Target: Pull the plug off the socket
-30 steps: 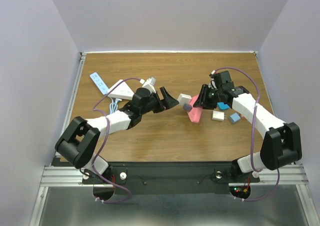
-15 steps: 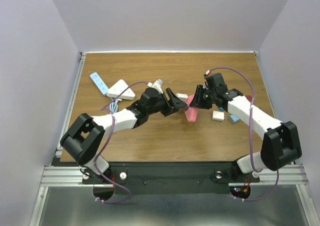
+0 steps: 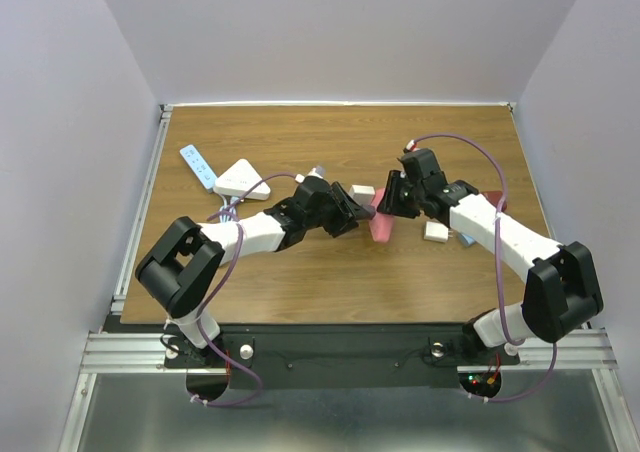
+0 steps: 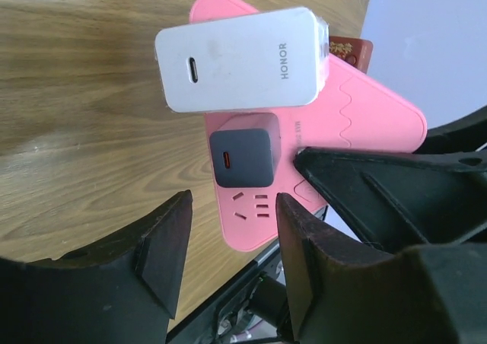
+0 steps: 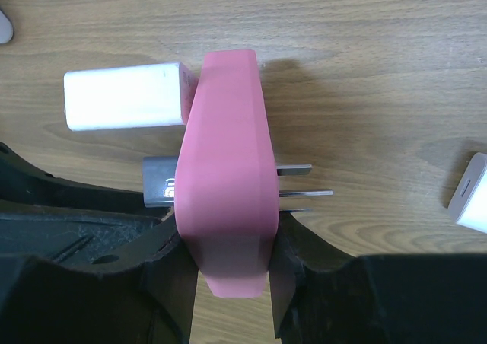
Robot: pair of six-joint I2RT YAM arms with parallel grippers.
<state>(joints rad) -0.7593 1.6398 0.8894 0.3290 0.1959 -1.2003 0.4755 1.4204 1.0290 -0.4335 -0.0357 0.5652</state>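
Pink socket (image 5: 228, 184) sits clamped in the right gripper (image 5: 228, 260) at the middle of the table (image 3: 300, 142), its grey plug (image 4: 242, 157) still seated, with the left gripper (image 4: 232, 215) about half open just short of that plug: grasp and pull remain.

Top camera looks down; both close wrist cameras share the socket (image 4: 365, 123) (image 5: 228, 146).
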